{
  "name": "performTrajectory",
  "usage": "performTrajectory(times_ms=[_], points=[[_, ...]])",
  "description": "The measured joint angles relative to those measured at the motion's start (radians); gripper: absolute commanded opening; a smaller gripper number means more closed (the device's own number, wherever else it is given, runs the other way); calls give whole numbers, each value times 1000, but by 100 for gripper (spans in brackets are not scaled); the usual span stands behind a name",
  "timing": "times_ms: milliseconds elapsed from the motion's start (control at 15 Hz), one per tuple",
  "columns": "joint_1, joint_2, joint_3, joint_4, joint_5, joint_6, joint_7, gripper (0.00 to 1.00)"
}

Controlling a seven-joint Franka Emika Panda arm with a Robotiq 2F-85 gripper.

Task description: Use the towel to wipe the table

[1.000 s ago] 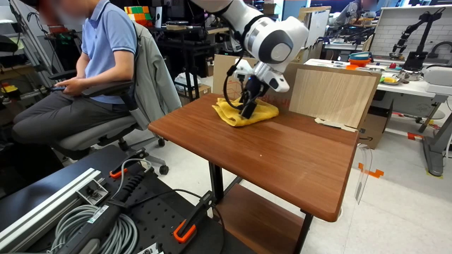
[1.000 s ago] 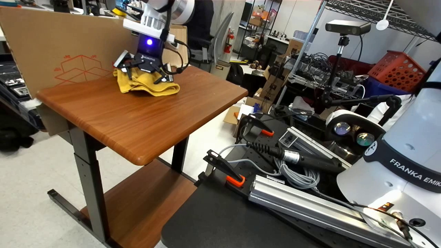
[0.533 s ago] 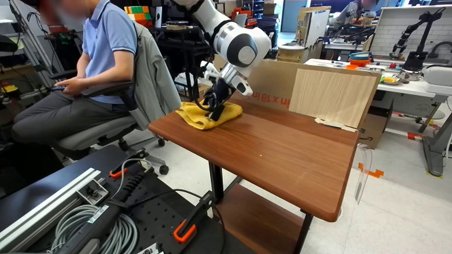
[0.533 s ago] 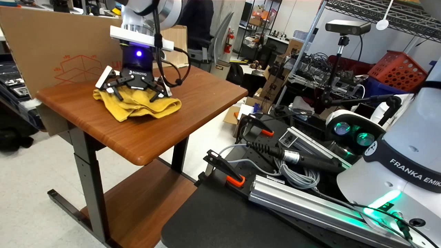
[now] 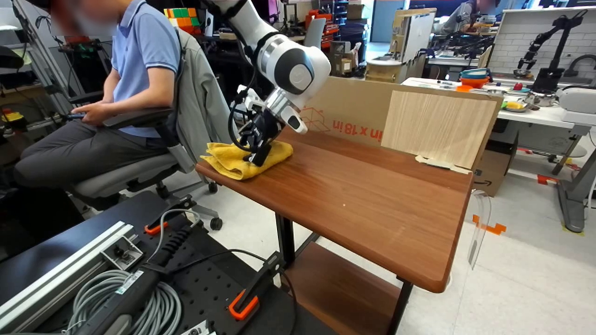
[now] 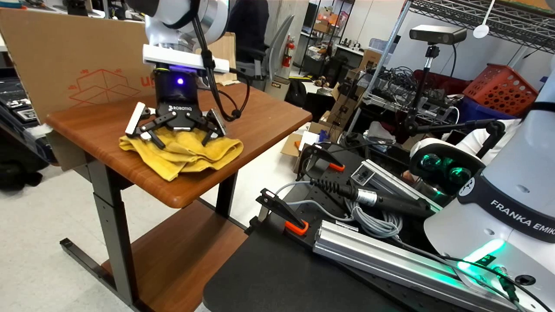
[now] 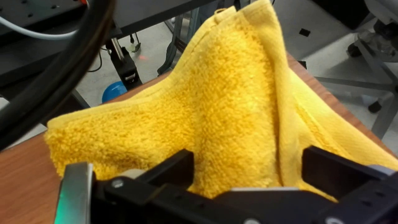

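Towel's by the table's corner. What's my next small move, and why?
I'd probably slide the towel inward, toward the pale speck on the table: in both exterior views the towel lies close to a corner, with little room outward. The gripper is down on it, jaws apart, towel between; pinched or not, I can't tell.

We are recording a pale floor (image 5: 512, 298) in both exterior views, reflecting bright light; orange tape (image 5: 489, 227) is marking it. In an exterior view we are noting a grey wheeled chair (image 5: 135, 173), a white workbench (image 5: 535, 117) and, behind the workbench, white tiling (image 5: 577, 46). In an exterior view we are also observing a wire shelf (image 6: 485, 21) spanning the upper corner and a light wall (image 6: 381, 21) rising behind.
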State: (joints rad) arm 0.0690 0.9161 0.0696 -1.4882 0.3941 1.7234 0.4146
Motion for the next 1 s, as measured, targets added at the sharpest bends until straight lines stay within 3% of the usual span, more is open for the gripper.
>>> performTrajectory(times_ms=[467,733,1000], points=[[-25,31,-67,149,-6,92,24,100],[-39,74,-66,252,-5,82,76,100],[-86,85,-81,276,-7,2,80,100]])
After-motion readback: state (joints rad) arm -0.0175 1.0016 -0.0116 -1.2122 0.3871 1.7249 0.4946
